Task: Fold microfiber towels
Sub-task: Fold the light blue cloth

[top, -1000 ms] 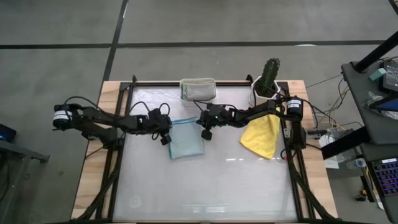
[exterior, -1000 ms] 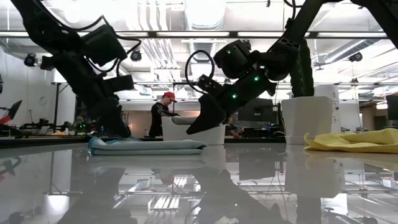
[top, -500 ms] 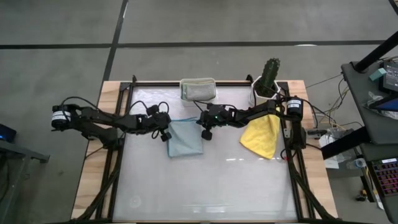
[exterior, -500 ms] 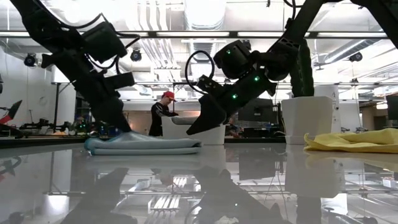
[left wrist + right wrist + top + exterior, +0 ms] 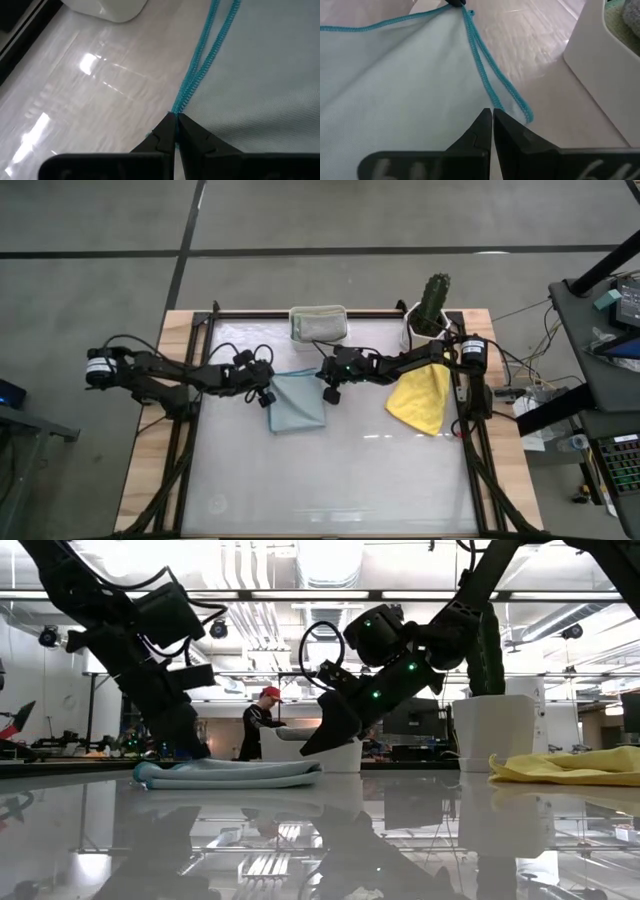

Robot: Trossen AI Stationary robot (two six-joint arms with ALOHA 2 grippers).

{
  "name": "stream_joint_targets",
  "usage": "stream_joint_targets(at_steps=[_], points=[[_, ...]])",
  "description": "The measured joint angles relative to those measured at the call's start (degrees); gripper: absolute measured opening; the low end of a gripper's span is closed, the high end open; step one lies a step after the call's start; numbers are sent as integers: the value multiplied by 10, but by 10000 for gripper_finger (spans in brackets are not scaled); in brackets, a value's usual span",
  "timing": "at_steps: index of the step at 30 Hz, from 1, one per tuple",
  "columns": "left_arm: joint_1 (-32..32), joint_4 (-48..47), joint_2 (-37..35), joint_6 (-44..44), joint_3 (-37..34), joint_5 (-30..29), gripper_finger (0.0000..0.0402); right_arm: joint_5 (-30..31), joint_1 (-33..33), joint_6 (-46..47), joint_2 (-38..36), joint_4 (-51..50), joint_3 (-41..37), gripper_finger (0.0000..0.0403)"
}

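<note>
Evidently soft and limp, the pale blue-grey towel (image 5: 298, 402) folds best taken by its stitched edge. Left gripper (image 5: 175, 131) is closed, seemingly pinching that edge; right gripper (image 5: 492, 125) is closed, empty.

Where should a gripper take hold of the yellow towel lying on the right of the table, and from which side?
Probably the yellow towel at its lower corner nearest the table's middle, coming from above: it lies crumpled but flat, that corner is free, and the white pot crowds its far end.
</note>
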Motion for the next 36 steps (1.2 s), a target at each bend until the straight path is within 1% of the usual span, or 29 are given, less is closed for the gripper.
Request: stream_joint_targets(at_steps=[6, 8, 11, 14, 16, 17, 18, 21, 23, 24, 27, 30, 33, 36], points=[[0, 0, 8, -24, 0, 2, 0, 0, -1, 6, 0, 0, 0, 13], [0, 0, 10, -26, 0, 2, 8, 0, -1, 6, 0, 0, 0, 20], [0, -2, 5, -25, 1, 5, 36, 0, -1, 8, 0, 7, 0, 31], [0, -11, -9, -12, 10, 13, 76, -1, -1, 8, 0, 23, 0, 39], [0, -18, -19, -8, 15, 18, 103, -12, -1, 10, 0, 32, 0, 39], [-1, -24, -25, -6, 17, 29, 115, -20, -1, 16, 0, 37, 0, 37], [-1, -26, -31, -4, 19, 54, 125, -26, -1, 20, 0, 43, 0, 35], [-8, -3, -48, 5, 20, 176, 138, -34, 3, 30, 3, 74, 0, 24], [-29, 25, -48, 5, 17, 225, 134, -35, 7, 31, 13, 107, 1, 17], [-44, 35, -45, 5, 16, 235, 129, -35, 10, 32, 23, 126, 1, 13], [-91, 48, -27, 5, 12, 240, 103, -35, 15, 40, 56, 171, 2, 9], [-133, 46, -10, -11, 11, 242, 71, -32, 13, 65, 80, 178, 7, 9], [-160, 47, 8, -37, 11, 250, 41, -28, 9, 77, 91, 178, 13, 9], [-173, 48, 30, -63, 10, 257, 15, -23, 5, 79, 92, 175, 15, 9]])
